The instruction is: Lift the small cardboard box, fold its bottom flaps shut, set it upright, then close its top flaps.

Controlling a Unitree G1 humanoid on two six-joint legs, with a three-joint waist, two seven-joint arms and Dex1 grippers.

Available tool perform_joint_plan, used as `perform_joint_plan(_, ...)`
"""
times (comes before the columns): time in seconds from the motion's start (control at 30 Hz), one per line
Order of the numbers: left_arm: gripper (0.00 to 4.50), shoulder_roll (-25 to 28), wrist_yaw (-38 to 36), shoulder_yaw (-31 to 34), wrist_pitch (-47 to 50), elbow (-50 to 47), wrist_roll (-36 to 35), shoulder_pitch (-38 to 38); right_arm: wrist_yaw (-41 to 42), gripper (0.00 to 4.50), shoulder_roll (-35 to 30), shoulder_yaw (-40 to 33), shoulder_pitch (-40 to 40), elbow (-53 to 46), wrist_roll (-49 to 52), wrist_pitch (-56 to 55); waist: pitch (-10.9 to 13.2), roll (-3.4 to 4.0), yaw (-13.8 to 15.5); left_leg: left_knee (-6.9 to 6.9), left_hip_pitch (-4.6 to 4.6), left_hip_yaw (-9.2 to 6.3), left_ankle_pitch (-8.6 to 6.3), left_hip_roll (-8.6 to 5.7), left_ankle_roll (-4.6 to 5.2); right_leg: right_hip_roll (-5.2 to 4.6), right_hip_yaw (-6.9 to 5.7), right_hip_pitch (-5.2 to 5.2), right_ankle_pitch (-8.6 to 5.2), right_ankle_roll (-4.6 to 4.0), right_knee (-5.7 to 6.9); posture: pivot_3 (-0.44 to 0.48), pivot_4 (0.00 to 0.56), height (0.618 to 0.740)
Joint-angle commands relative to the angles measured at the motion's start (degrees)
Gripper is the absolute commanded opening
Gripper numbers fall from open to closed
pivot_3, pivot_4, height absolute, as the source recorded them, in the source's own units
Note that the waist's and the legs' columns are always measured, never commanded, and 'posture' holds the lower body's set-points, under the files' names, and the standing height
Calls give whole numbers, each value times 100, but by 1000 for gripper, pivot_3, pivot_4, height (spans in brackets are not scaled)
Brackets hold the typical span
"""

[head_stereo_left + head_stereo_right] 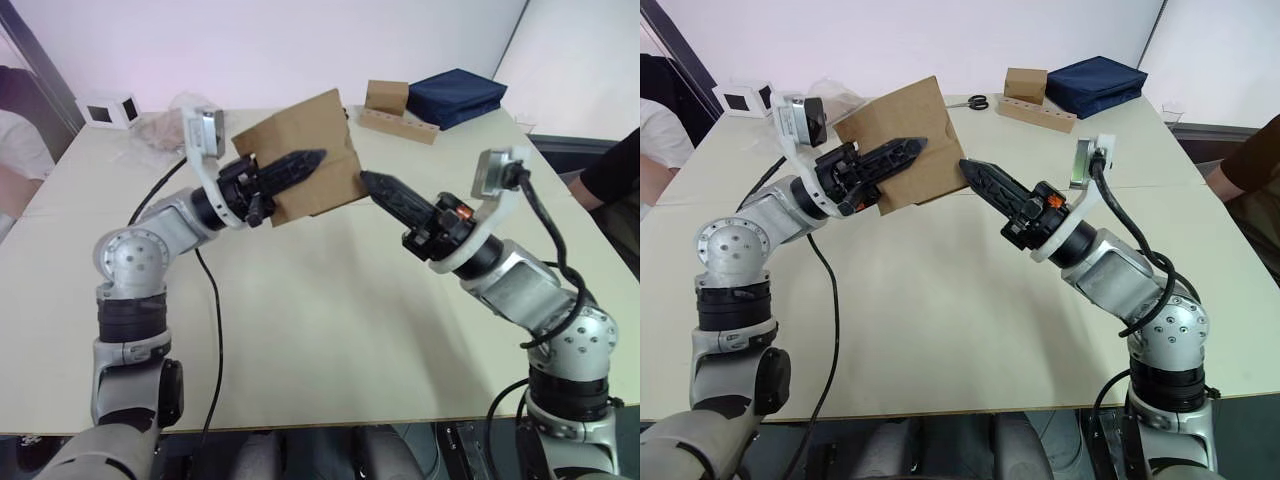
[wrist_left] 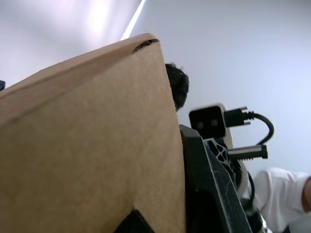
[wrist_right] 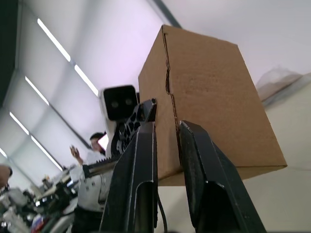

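The left gripper (image 1: 300,163) is clamped on the small cardboard box (image 1: 310,140), one black finger (image 1: 290,165) lying across its near face. The box is held tilted, clear above the table (image 1: 300,330). The right gripper (image 1: 372,183) has its fingers nearly together, empty, with the tips at the box's lower edge opposite the left gripper. Beyond the box, a dark blue bag (image 1: 455,95) lies on the table.
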Motion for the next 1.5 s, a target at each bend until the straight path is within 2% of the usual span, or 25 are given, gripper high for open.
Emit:
perform_joint_plan(0.03,0,154,-262,0,11,-255,-141,-23,400,727,-327,-137,28,138,-254,113,0,0,4,0,0,0,0,0,0,0,0,0,0,0,0,0,150,740)
perform_joint_plan(0.37,0,317,-477,-73,74,-367,-104,85,825,727,-530,-407,-85,559,-821,10,0,0,0,-1,0,0,0,0,0,1,0,0,0,0,-1,0,150,740)
perform_joint_plan(0.47,0,331,-476,-66,87,-376,-111,95,906,19,-515,-436,-89,542,-871,26,0,0,3,-1,0,0,0,0,0,1,0,0,0,0,-1,0,150,740)
perform_joint_plan(0.63,0,345,-482,-98,40,-329,-19,105,1018,19,-517,-319,-27,297,-987,101,0,0,3,-1,0,0,0,0,0,0,0,0,0,0,-1,0,150,740)
perform_joint_plan(0.97,0,276,-614,-361,-51,-439,136,233,942,19,-130,128,-301,-39,-918,216,0,0,1,-1,0,0,0,0,0,0,0,0,0,0,-1,0,150,740)
perform_joint_plan(1.2,0,251,-653,-378,-31,-475,144,238,1041,19,-174,366,-239,-187,-1122,349,0,0,6,0,0,0,0,0,0,0,0,0,0,0,-1,0,150,740)
perform_joint_plan(1.4,0,659,-1143,-611,-178,-350,590,164,1040,19,-480,-139,-86,32,-1250,272,0,0,4,-1,0,0,0,0,0,0,0,0,0,0,-1,0,150,740)
perform_joint_plan(1.5,0,1040,-1610,-985,-338,-116,1061,-33,1188,19,-756,-333,99,68,-1405,274,0,0,13,-1,0,0,0,0,0,1,0,0,0,0,-1,0,150,740)
